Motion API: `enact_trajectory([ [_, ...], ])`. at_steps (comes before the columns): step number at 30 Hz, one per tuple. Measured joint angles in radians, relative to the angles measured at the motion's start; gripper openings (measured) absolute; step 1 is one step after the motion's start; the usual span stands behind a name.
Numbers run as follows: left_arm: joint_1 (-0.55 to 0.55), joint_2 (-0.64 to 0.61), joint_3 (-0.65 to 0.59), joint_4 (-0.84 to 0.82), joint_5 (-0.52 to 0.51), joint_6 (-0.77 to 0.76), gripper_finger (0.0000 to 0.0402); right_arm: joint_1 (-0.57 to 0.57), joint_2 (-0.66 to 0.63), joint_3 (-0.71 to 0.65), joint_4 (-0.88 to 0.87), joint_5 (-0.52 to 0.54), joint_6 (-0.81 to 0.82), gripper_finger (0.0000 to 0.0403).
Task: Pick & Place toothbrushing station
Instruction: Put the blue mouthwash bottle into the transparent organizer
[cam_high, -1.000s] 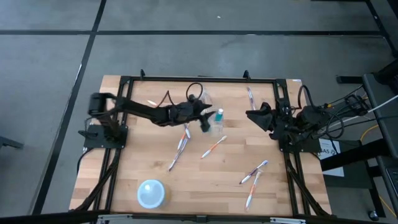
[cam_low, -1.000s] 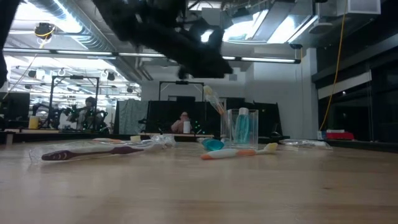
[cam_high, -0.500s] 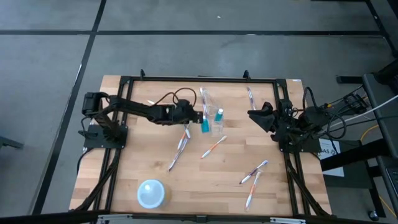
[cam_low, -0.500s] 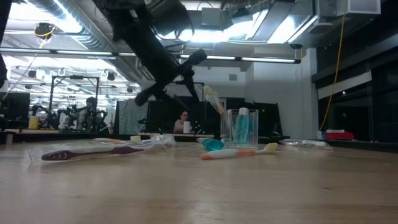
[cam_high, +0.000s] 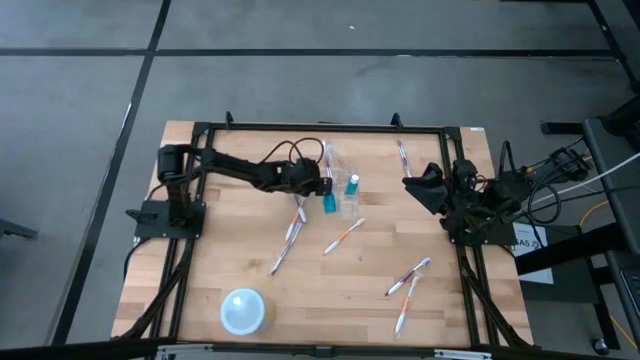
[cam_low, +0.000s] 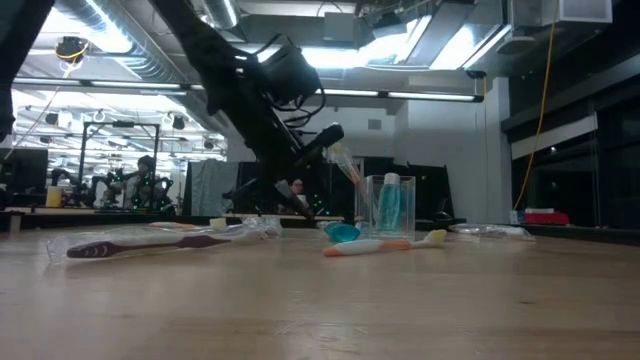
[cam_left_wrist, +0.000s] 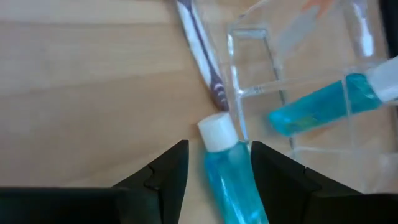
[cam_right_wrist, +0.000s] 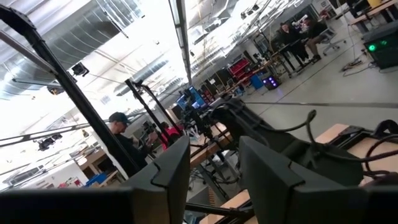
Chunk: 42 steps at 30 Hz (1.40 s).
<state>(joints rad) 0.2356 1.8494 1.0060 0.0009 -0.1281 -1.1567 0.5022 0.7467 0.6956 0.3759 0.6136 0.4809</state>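
The left gripper's (cam_left_wrist: 214, 158) dark fingers (cam_left_wrist: 166, 168) stand apart on either side of a teal tube (cam_left_wrist: 227, 168) with a white cap, which lies on the wooden table (cam_high: 230, 255) just beside the clear plastic cup (cam_left_wrist: 298, 93); whether the fingers press the tube or only flank it cannot be told. In the high view this gripper (cam_high: 322, 186) reaches in from the left edge to the middle of the far half, the tube (cam_high: 329, 201) at its tip and the cup (cam_high: 349, 198) just to the right. The cup (cam_low: 388, 207) stands upright and holds a second teal tube (cam_low: 389, 208) and a toothbrush (cam_low: 345, 160) leaning out over its rim. More toothbrushes lie scattered: one pair (cam_high: 290, 235) near the centre, one (cam_high: 344, 235) just in front of the cup, several (cam_high: 408, 282) toward the near right corner, one (cam_high: 403, 155) by the far edge. A pale blue bowl (cam_high: 243, 310) sits by the near edge. The right gripper (cam_high: 418, 186) waits at the right edge, its fingers (cam_right_wrist: 171, 168) parted with nothing between them.
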Motion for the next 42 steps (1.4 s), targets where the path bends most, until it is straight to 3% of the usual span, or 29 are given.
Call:
enact_trajectory([
  [22,0.019,0.016,0.007,0.037,0.034,-0.010,0.0189,0.012,0.000,0.000,0.021,0.002,-0.031,0.0142],
  [29,0.029,0.096,0.027,0.068,0.114,-0.004,0.0187,0.012,0.000,0.000,0.024,-0.004,-0.036,0.0142],
  [32,0.018,0.127,0.069,0.071,0.099,0.000,0.0187,0.014,0.000,0.000,0.040,-0.004,-0.041,0.0142],
  [38,0.021,0.183,0.181,-0.112,0.094,-0.007,0.0179,0.038,0.000,0.000,0.062,0.004,-0.062,0.0142],
  [42,0.021,0.201,0.196,-0.156,0.101,0.007,0.0148,0.054,0.000,0.000,0.066,0.028,-0.070,0.0142],
])
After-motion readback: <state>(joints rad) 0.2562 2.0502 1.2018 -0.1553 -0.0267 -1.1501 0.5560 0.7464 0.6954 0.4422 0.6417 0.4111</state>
